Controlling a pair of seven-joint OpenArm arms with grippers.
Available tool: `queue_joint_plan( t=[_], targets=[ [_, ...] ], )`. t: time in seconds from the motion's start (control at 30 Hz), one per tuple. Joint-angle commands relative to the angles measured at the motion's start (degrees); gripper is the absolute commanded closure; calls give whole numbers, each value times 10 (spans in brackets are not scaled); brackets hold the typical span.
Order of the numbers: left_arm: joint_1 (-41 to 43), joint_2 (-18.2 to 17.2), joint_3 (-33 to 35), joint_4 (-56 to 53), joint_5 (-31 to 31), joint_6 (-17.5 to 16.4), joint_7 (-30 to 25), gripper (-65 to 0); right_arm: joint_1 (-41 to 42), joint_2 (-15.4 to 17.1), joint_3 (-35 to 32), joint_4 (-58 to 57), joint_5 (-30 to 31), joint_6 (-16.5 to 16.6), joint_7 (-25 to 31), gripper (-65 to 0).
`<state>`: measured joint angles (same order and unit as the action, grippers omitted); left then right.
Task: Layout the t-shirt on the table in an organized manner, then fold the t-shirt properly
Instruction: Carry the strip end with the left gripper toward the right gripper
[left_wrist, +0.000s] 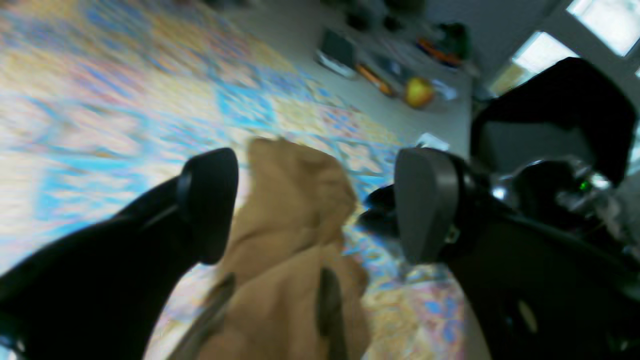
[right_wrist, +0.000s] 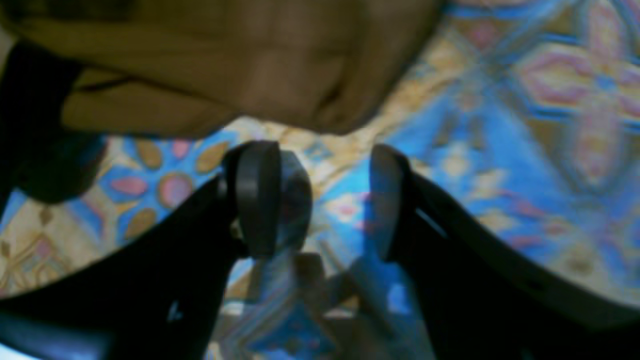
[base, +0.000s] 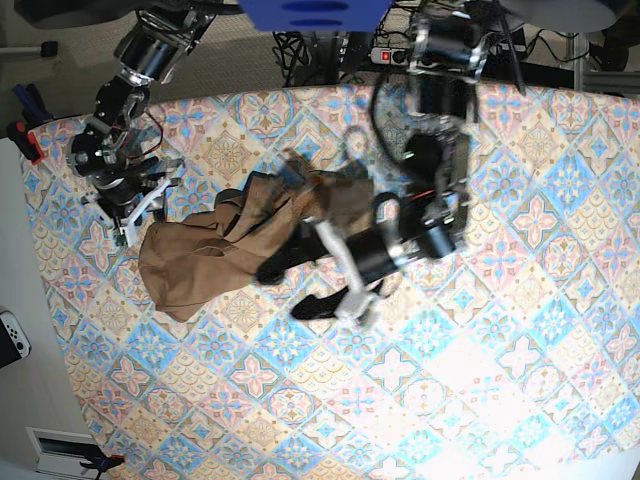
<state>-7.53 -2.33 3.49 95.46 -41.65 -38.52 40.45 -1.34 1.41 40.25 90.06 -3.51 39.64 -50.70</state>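
The tan-brown t-shirt (base: 235, 240) lies crumpled on the left half of the patterned table (base: 500, 330). My left gripper (base: 293, 287) hovers at the shirt's right side, open. In the left wrist view a bunched fold of the t-shirt (left_wrist: 295, 225) lies on the table beyond the wide gap of the left gripper (left_wrist: 317, 205), touching neither finger. My right gripper (base: 140, 222) is at the shirt's left end. In the right wrist view the right gripper (right_wrist: 325, 200) is open over bare table (right_wrist: 500, 150), with the t-shirt (right_wrist: 225, 65) just beyond its fingertips.
The table's left edge (base: 35, 250) runs close to the right arm, with a red clamp (base: 30, 140) on it and a white controller (base: 12, 340) lying beyond it. Past the table's far edge, the left wrist view shows floor clutter and a yellow ball (left_wrist: 419, 92).
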Motion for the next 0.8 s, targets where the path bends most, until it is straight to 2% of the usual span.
queue_joint_plan(
  t=[0.0, 0.13, 0.2, 0.27, 0.37, 0.47, 0.53, 0.63, 0.77],
  targets=[
    [10, -21, -1, 26, -5, -3, -7, -471, 11, 6, 0, 19, 13, 4, 16, -281],
    [71, -113, 1, 77, 19, -3, -7, -471, 11, 5, 0, 30, 13, 4, 16, -281],
    [102, -142, 2, 88, 40, -6, -7, -471, 11, 5, 0, 31, 13, 4, 16, -281],
    [123, -157, 2, 85, 54, -8, -8, -471, 11, 5, 8, 31, 14, 4, 19, -281],
    [129, -157, 2, 57, 65, -8, -9, -471, 13, 3, 38, 31, 15, 4, 19, -281],
    [122, -154, 2, 17, 66, -8, -10, -471, 11, -24, 58, 34, 31, 4, 19, -281],
    [97, -148, 3, -34, 66, -8, -10, -471, 13, -27, 81, 52, 43, 4, 19, -281],
    [66, -136, 2, -104, 78, -8, -10, -471, 12, -27, 103, 65, 101, 4, 19, -281],
    [58, -133, 2, -114, 131, -8, -10, -471, 11, -26, 104, 61, 189, 4, 16, -281]
  ],
)
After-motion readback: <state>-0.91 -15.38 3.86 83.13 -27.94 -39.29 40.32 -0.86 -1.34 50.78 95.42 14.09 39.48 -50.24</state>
